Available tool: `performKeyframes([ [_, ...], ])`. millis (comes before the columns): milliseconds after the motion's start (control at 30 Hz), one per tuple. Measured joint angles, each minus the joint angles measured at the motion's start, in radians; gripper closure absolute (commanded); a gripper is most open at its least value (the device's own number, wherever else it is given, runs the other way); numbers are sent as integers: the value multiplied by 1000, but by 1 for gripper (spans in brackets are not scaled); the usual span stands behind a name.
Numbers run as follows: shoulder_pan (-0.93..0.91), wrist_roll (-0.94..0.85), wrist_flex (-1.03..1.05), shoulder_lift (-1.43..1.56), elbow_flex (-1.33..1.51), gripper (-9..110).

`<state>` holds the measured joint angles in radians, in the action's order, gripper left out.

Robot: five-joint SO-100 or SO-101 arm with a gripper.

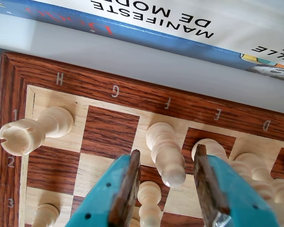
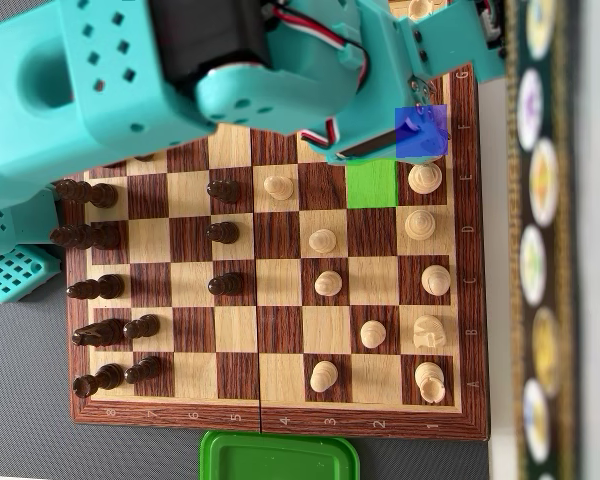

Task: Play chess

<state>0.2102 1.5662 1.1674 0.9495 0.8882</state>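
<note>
Bishop (image 1: 164, 151) on the F file is framed between the two brown pads of the gripper (image 1: 166, 189) in the wrist view, and the whole coming move is seen to turn on that alignment. The jaws are held apart, wider than the piece, and nothing is gripped; the left pad (image 1: 128, 189) stands off the bishop's side, and the right pad (image 1: 206, 187) sits between the bishop and the pale piece on the E file (image 1: 210, 150). The bishop's long axis runs upright from the board (image 1: 113, 90), toward the camera, so it is approached from above with its rounded head nearest the fingertips. A white pawn (image 1: 149, 201) is seen just in front of it, low between the jaws, and could be brushed if the gripper drifts that way. The rook (image 1: 31, 132) stands well apart on the H corner. In the overhead view the gripper and the piece beneath it are hidden by the teal arm (image 2: 180, 70); a blue marker (image 2: 421, 132) and a green square (image 2: 371, 183) are overlaid near that edge of the board, presumably the pick and the target. A close, with hardly any drop, is judged to be what remains.
</note>
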Motion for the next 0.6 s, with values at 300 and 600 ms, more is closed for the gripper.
performKeyframes([
  [300, 0, 0, 0, 0, 0, 92],
  [600, -6, 0, 0, 0, 0, 93],
])
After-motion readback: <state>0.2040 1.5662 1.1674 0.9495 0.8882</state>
